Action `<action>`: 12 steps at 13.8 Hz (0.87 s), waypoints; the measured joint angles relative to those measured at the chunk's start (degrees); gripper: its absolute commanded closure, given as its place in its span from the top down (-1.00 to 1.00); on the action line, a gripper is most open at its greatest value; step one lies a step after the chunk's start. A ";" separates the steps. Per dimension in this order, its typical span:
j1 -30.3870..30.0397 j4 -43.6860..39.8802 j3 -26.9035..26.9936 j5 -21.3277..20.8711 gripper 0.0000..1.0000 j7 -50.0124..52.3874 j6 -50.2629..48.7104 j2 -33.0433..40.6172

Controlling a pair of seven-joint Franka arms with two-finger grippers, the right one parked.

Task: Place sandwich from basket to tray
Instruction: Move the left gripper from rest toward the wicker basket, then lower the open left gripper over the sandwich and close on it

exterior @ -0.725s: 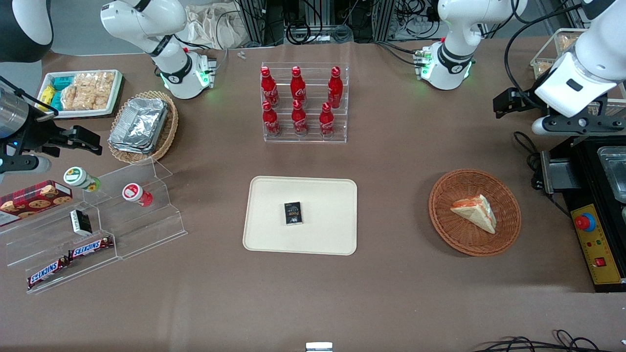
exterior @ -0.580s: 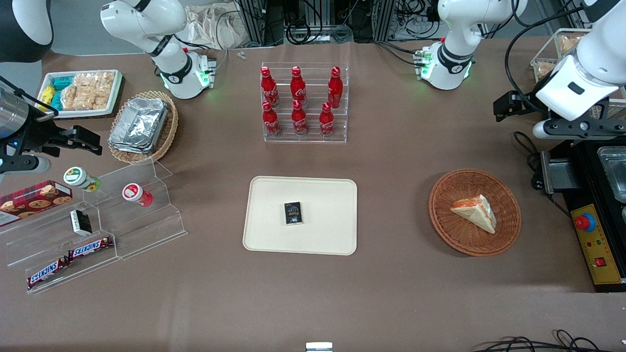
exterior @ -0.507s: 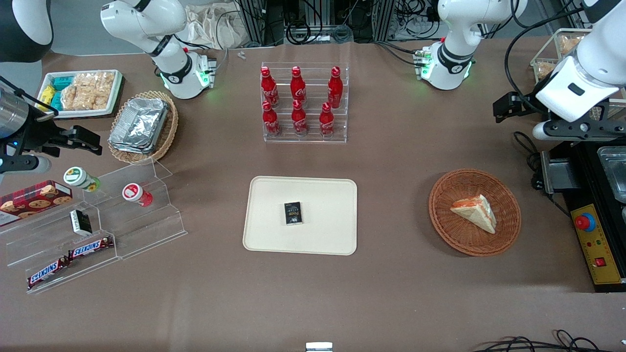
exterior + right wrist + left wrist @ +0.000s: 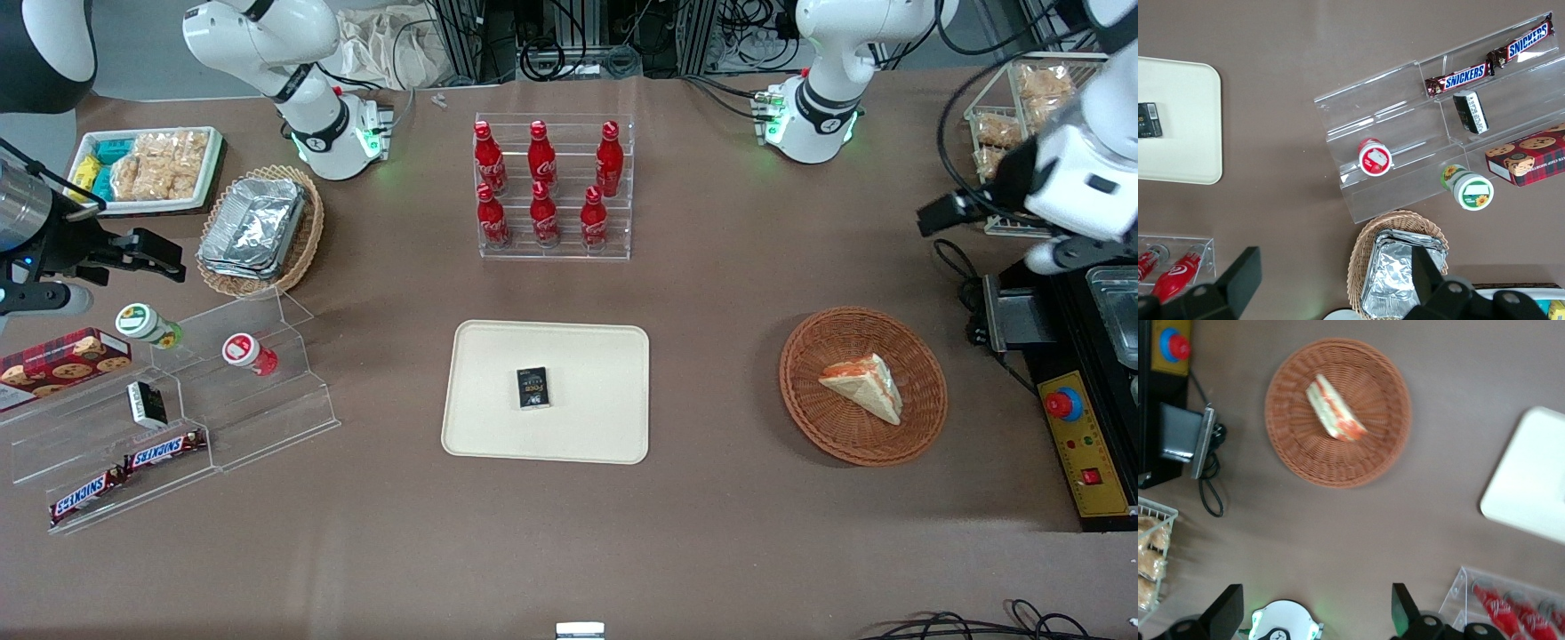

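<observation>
Two Snickers bars (image 4: 124, 471) lay on the lowest step of a clear acrylic riser (image 4: 178, 418) toward the parked arm's end of the counter (image 4: 711, 284), their white lettering readable. Six red Coca-Cola bottles (image 4: 542, 182) stood in a clear rack, farther from the front camera than the tray (image 4: 587, 436). A small black packet (image 4: 532, 388) lay on that cream tray; its writing was too small to read.

The sandwich (image 4: 864, 388) lay in the reddish-brown wicker basket (image 4: 818, 427), a white triangular wedge with red-orange filling along its cut edge. The basket sat well apart from the tray, toward the working arm's end.

The gripper (image 4: 1315, 613) hung high above the counter, well apart from the basket, released and holding nothing.
</observation>
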State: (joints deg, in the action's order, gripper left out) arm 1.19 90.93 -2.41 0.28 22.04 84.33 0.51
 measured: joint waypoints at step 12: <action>0.45 30.18 4.61 0.04 1.00 37.09 50.50 -12.93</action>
State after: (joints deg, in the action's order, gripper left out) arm 1.64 121.11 2.20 0.31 59.14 134.83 -12.42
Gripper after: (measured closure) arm 0.000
